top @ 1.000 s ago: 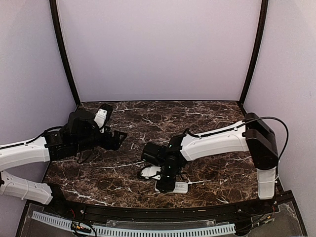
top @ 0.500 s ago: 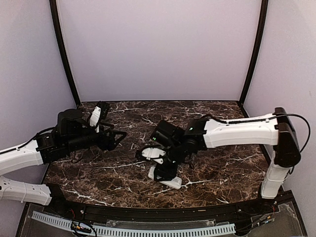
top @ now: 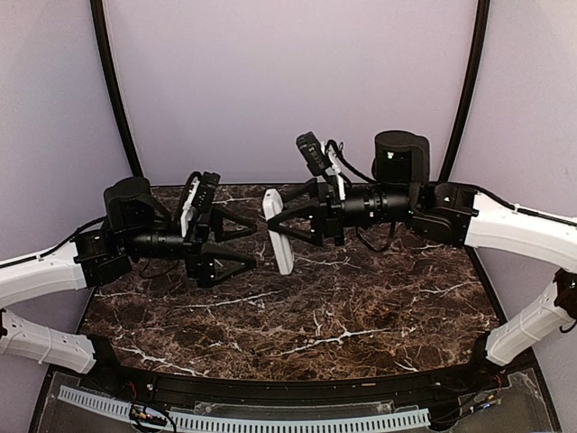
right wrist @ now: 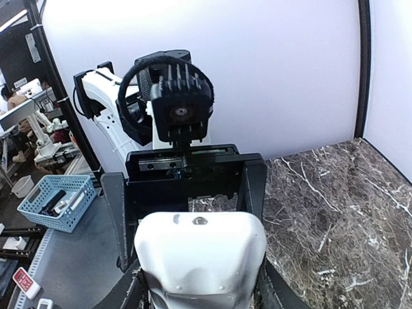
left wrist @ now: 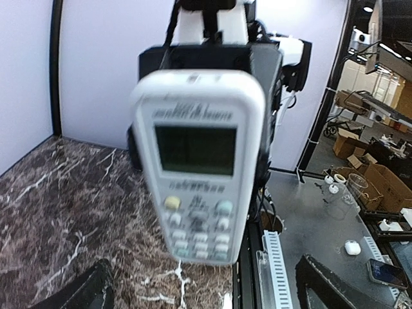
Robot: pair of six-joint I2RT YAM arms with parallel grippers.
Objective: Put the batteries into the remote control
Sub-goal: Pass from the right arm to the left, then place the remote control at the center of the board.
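Observation:
The white remote control (top: 282, 254) hangs upright in the air over the back middle of the table, with my right gripper (top: 276, 225) shut on its upper part. The left wrist view shows its front (left wrist: 198, 161), with the screen above the buttons. Its plain white back (right wrist: 199, 254) fills the bottom of the right wrist view between my right gripper (right wrist: 199, 293) fingers. My left gripper (top: 252, 244) faces it from the left, a short gap away, open with nothing in it. Its dark fingertips (left wrist: 325, 283) stand wide at the bottom of its own view. The batteries are out of view.
The brown marble table (top: 361, 307) is walled in by pale panels on three sides, with black poles (top: 113, 90) at the back corners. A black rail with a white slotted strip (top: 270, 419) runs along the near edge. A blue basket (right wrist: 55, 199) lies beyond the enclosure.
My right arm lifted the remote off the table near the front and swung it up toward the back middle. My left gripper turned to face it and opened wider.

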